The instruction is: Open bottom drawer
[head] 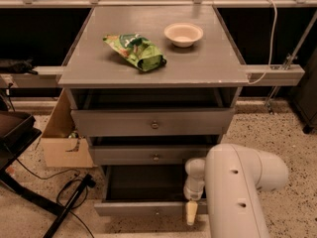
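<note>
The bottom drawer (143, 208) of the grey cabinet is pulled out further than the two above it, and its dark inside (146, 182) shows. Its slim front panel runs along the bottom of the view. My gripper (191, 212) hangs from the white arm (237, 192) at the right end of that front panel, its cream tip pointing down over the panel's edge. The middle drawer (155, 156) and the top drawer (154, 124) each stand slightly out and have a small round knob.
A green snack bag (136, 51) and a white bowl (183, 33) lie on the cabinet top. A cardboard box (62, 143) stands left of the cabinet. Black cables and a stand leg (69, 207) lie on the floor at the left. A dark chair (15, 133) is at the far left.
</note>
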Controlling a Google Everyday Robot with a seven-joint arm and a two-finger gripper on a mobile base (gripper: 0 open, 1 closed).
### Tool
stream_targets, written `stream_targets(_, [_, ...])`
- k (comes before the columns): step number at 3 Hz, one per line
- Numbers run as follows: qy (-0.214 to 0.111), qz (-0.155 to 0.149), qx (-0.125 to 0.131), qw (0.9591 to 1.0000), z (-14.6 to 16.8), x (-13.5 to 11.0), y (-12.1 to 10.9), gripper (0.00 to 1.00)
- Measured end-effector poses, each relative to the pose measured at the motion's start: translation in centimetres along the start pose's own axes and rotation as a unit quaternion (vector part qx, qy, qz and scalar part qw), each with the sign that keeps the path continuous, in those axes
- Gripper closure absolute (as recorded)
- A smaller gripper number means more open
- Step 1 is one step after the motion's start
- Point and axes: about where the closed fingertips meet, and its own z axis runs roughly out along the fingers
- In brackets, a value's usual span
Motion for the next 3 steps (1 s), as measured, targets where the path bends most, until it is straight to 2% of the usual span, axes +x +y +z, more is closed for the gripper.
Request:
stream_targets(1, [0.039, -0.022, 0.018, 0.9988, -2.4, -1.8, -0.5, 0.00])
stream_targets(2, [0.039, -0.022, 0.018, 0.9988, -2.4, -1.8, -0.5, 0.00])
stream_targets(3, [0.032, -0.002, -0.010, 0.9994, -0.2, -0.4, 1.1, 0.02])
